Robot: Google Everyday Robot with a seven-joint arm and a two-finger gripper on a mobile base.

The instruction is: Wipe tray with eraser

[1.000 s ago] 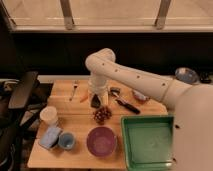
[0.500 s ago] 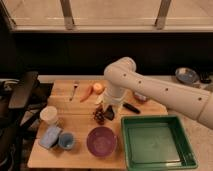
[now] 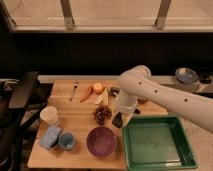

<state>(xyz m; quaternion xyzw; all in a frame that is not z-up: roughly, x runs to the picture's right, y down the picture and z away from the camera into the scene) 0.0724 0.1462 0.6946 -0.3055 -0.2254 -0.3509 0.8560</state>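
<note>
The two-finger gripper (image 3: 119,115), at the end of the white arm, is located over the wooden table (image 3: 75,107), just beside the far-left corner of the large rectangular green plastic tray (image 3: 155,144) with raised rim. The fingers are closed on the upper end of the small, nearly black rectangular eraser (image 3: 118,121). The eraser's long axis is roughly upright, slightly tilted. The tray lies right of the eraser and nearer the camera. Its floor is bare, and no contact with the eraser is made yet. The round purple bowl (image 3: 101,141) is noted left of the tray. Judgement: a short move rightward over the rim, then down, is needed.
</note>
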